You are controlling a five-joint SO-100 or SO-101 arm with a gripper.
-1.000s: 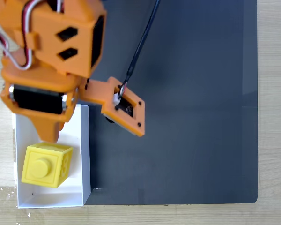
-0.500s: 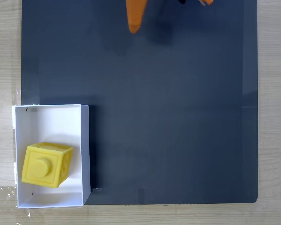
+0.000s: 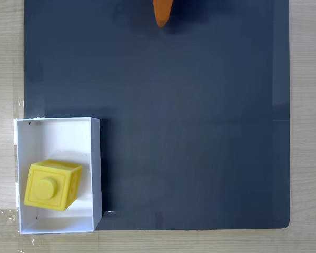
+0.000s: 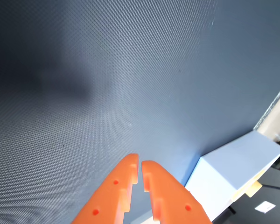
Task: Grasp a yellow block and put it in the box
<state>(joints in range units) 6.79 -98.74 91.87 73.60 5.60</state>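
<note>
The yellow block [image 3: 51, 185], a cube with one round stud on top, lies tilted inside the white box [image 3: 95, 158] at the lower left of the fixed view. My orange gripper [image 3: 162, 20] pokes in at the top edge of that view, far from the box, over the dark mat. In the wrist view the gripper [image 4: 140, 163] has its two orange fingers almost touching, with nothing between them. A corner of the box [image 4: 235, 165] shows at the lower right of the wrist view.
A dark grey mat [image 3: 200, 132] covers most of the light wooden table [image 3: 308, 132]. The box sits at the mat's lower left corner, partly on the wood.
Earlier the arm stood over the box beside the block. It has since drawn back to the top edge of the fixed view. The block stays in the box.
</note>
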